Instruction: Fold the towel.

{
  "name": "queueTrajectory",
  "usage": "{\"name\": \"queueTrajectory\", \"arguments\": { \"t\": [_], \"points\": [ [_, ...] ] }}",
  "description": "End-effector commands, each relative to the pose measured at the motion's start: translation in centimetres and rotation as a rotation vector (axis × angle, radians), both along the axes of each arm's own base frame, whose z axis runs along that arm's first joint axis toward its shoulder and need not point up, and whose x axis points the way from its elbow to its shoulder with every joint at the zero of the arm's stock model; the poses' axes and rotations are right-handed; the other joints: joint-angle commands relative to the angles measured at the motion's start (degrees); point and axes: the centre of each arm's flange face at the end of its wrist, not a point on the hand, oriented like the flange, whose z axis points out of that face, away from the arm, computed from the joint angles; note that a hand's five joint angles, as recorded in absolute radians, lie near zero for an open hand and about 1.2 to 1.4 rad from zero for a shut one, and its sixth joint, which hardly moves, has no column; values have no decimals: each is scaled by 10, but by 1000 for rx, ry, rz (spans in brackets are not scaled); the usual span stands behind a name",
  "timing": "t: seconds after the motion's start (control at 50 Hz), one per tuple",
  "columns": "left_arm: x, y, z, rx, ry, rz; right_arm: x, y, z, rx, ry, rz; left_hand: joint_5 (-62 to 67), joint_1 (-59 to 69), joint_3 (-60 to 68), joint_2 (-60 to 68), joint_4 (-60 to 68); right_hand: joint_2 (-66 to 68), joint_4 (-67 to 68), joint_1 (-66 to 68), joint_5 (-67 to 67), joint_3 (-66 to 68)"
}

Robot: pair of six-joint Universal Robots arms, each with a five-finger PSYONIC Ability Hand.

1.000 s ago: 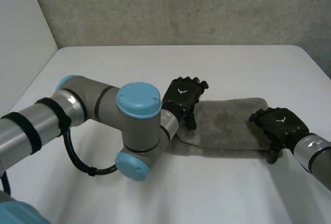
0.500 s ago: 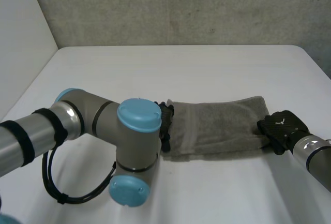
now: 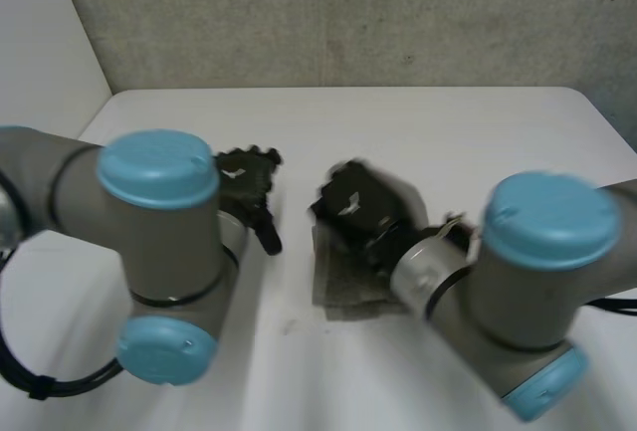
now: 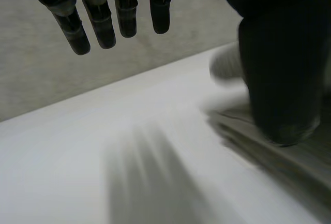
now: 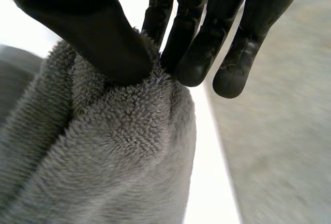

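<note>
Pinching the towel (image 3: 343,292) end, your right hand (image 3: 353,202) is swinging it toward 9 o'clock, halving it; your left hand (image 3: 249,177) is hanging released.

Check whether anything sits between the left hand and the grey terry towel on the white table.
Nothing visible does. The open left hand hovers beside the grey terry towel, with just bare white table between them. The right hand pinches the towel between thumb and fingers.
</note>
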Motion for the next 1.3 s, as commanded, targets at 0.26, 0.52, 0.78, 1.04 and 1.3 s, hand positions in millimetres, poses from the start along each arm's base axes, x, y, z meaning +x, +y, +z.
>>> {"name": "queueTrajectory", "arguments": {
  "t": [0.26, 0.52, 0.78, 1.04, 1.3],
  "points": [
    [14, -26, 18, -61, 35, 54, -23, -9, 26, 344, -287, -212, -2, -6, -4, -5, -5, -662, -668, -639, -662, -661],
    [-38, -5, 9, -56, 64, -122, -82, -53, 48, 617, -476, -394, -2, -6, -4, -5, -5, -662, -668, -639, -662, -661],
    [-73, 19, -54, 84, -51, -228, -81, -89, -1, 806, -420, -479, -14, -18, -16, -17, -17, -662, -668, -639, -662, -661],
    [-60, 20, -80, 172, -133, -208, -67, -110, -46, 783, -266, -445, -15, -20, -17, -18, -19, -662, -668, -639, -662, -661],
    [-61, 20, -27, 72, -80, -221, -69, -101, 4, 690, -333, -400, -15, -20, -17, -18, -19, -662, -668, -639, -662, -661]
  ]
}}
